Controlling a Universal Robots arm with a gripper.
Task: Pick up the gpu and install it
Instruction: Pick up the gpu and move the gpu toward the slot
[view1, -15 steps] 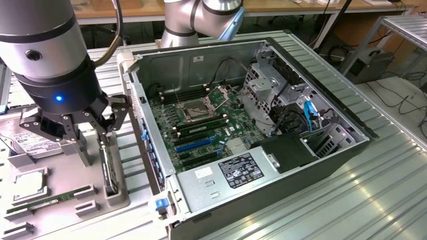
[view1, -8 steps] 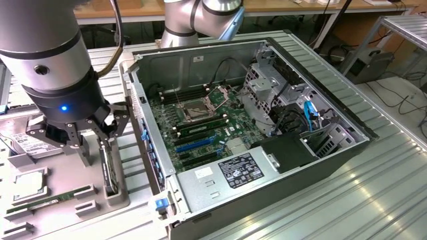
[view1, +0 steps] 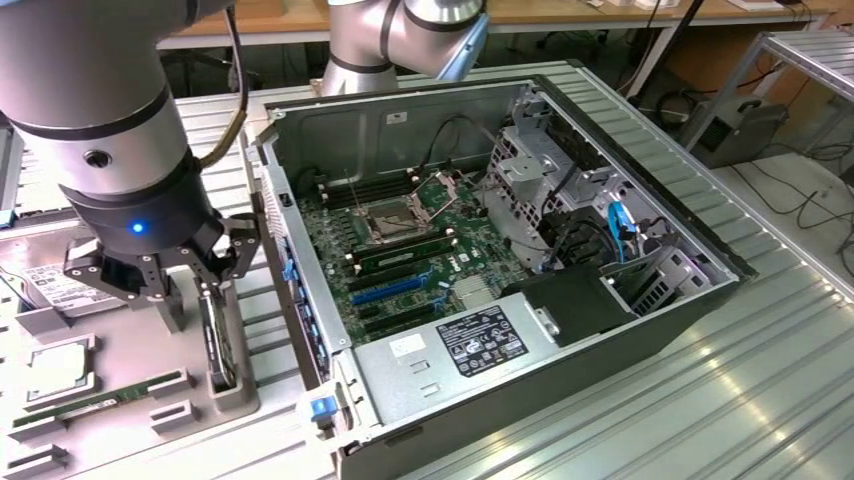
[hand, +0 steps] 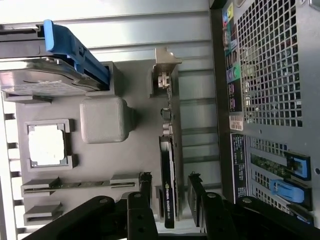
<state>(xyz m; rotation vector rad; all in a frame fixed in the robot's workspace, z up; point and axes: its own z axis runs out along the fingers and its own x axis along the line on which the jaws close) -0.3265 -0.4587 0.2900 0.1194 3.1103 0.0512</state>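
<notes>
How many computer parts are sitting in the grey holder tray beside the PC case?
4. The hard drive at one end, the processor next to it, the memory stick beyond that, and the gpu on edge along the case side. The arm could hide others.

In the exterior view the gripper (view1: 198, 300) covers one end of the gpu (view1: 219, 345), and the card stands nearly edge-on, so we cannot make out its face. The hard drive (view1: 40, 285) is cut off by the exterior view's left edge. In the wrist view the gripper's black body hides neither end of the gpu (hand: 167, 165). The print on its edge, a maker's name, seems to read NVIDIA. We cannot read the label (view1: 483, 342) on the power supply (view1: 441, 365).
</notes>
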